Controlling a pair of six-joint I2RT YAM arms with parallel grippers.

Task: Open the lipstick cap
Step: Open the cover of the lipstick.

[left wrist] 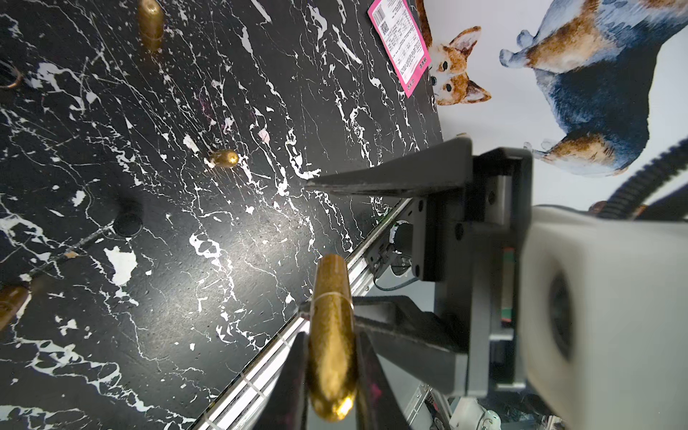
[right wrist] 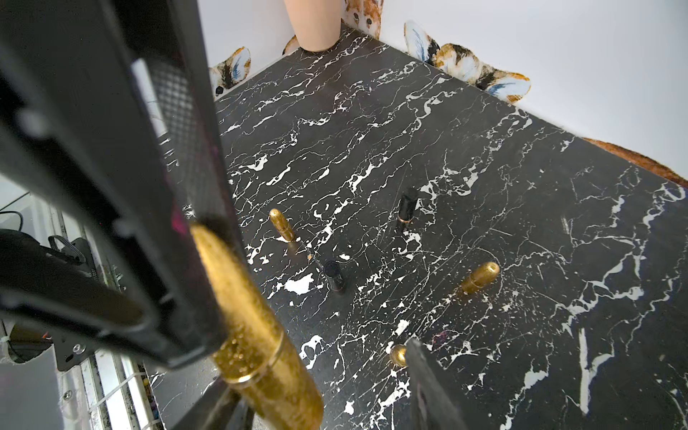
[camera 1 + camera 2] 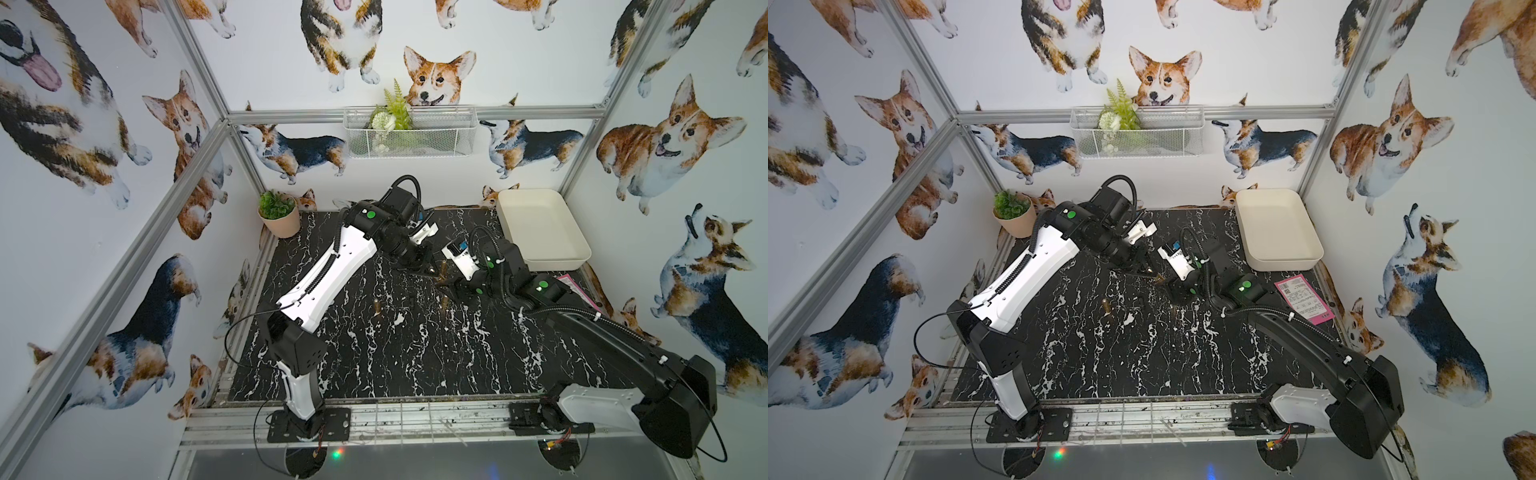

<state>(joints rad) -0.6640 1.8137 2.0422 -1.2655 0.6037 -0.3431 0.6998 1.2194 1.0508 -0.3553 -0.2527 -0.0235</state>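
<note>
Left gripper [image 3: 430,271]: in both top views, clamped on a slim gold metallic lipstick tube [image 3: 443,270], held clear of the black white-veined marble tabletop [image 3: 374,353], far middle. Right gripper [image 3: 454,286]: just beside the tube.
Left wrist view: tube [image 1: 331,283] pinched between the left fingers. Right gripper [image 1: 307,244] jaws wide apart, one finger just beside the tube.
Right wrist view: tube [image 2: 257,335] between the spread right fingers, ungripped.

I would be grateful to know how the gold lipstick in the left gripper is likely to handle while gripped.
The gold lipstick looks hard and glossy, so it is probably stiff yet slippery in the left gripper. Its round, tapering body may twist or slide in that grip. If dropped on the table, it would likely roll.
</note>
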